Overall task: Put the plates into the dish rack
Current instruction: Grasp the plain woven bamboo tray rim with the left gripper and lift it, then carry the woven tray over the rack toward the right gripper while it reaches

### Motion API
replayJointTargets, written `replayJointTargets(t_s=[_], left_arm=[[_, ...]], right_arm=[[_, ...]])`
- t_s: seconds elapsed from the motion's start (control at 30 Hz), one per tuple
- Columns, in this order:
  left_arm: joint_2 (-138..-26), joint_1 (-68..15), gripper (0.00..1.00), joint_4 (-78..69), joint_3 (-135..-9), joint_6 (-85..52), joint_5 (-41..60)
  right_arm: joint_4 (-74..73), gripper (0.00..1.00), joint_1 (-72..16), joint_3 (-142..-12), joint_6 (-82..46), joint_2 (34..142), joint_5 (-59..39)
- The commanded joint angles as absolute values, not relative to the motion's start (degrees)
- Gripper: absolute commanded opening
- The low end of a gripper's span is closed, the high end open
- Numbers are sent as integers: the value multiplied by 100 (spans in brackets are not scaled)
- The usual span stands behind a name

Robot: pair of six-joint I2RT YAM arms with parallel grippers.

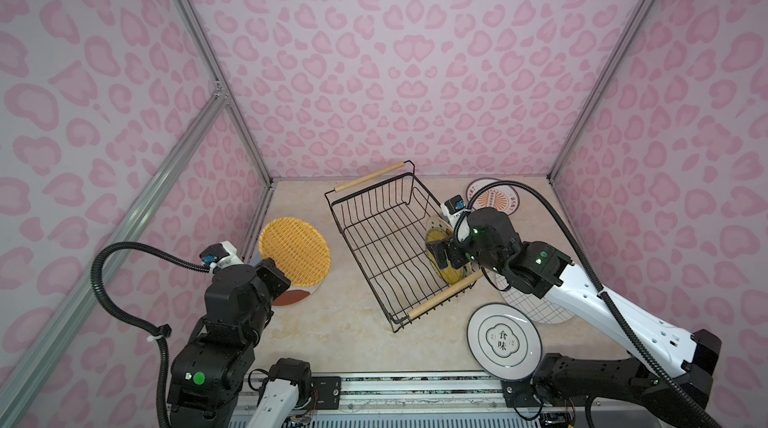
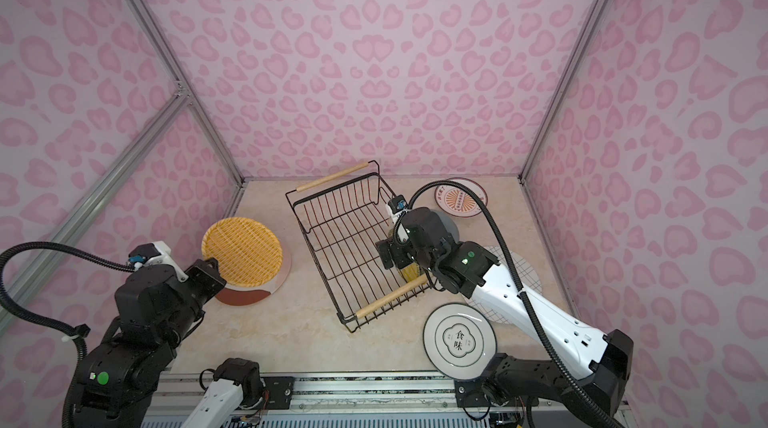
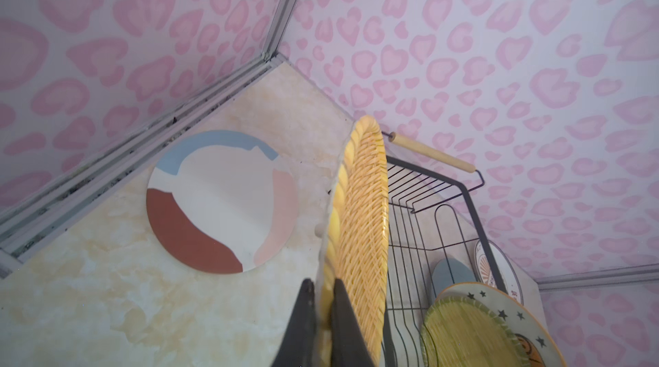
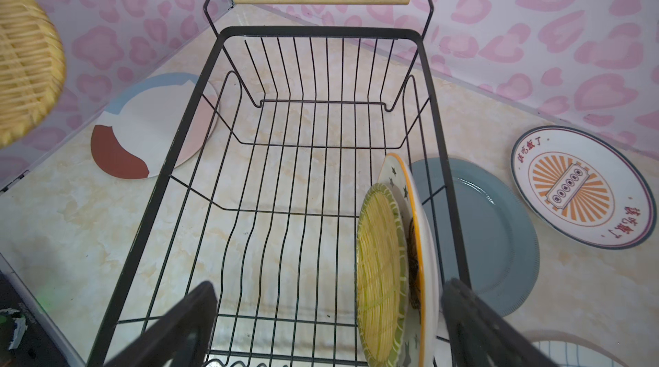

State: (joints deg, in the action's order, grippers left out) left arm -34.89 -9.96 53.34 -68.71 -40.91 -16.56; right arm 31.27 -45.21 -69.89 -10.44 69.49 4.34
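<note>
Left gripper [image 3: 322,286]: jaws pinched narrow on the rim of the big yellow woven plate [image 1: 295,249]. The plate is held tilted, clear of the table [image 1: 353,342], left of the dish rack [image 4: 321,31] and above a colour-block plate [image 3: 221,201] lying flat.

Right gripper [image 4: 330,286]: jaws spread wide, nothing clamped, hanging over the rack's near right end. A small green-edged woven plate [image 4: 379,276] and a star plate [image 4: 428,251] stand on edge inside the rack, between the two fingers. They are closer to the finger on the rack's right side; contact cannot be told.

Flat on the table right of the rack:
- grey-blue plate [image 4: 492,233], just beside the wire
- sunburst plate [image 4: 577,187], farther back
- grid plate [image 1: 536,305], under the right arm
- character plate [image 1: 503,340], nearest
</note>
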Motion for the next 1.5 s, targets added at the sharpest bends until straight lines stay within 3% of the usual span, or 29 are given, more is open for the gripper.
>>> replayJointTargets(t_s=[0.0,0.2,0.43,0.6,0.83,1.47], left_arm=[[-3968,-992,4,4480,-7401,-3521,-567],[-4968,-993,4,3320,-7863,-3430,1644],[-6265,-1044,4,1618,-7426,-4054,3604],[-6940,-1723,3,737,-6999,-4133,3959],[-7084,-1828,4,-387,-6268,-4220,4504],[-7049,-1811,3,-1216,-5810,-4658,4831]], right_arm=[[3020,98,-4366,-6933,-1177,6809,134],[2799,98,-3964,-6832,-1375,6547,-456],[2559,98,-3160,-6714,-1790,6265,-1314],[2257,98,-2717,-6611,-2156,6131,-2049],[1452,96,-2708,-6341,-2644,6294,-2806],[990,35,-2702,-6462,-3215,6748,-3300]])
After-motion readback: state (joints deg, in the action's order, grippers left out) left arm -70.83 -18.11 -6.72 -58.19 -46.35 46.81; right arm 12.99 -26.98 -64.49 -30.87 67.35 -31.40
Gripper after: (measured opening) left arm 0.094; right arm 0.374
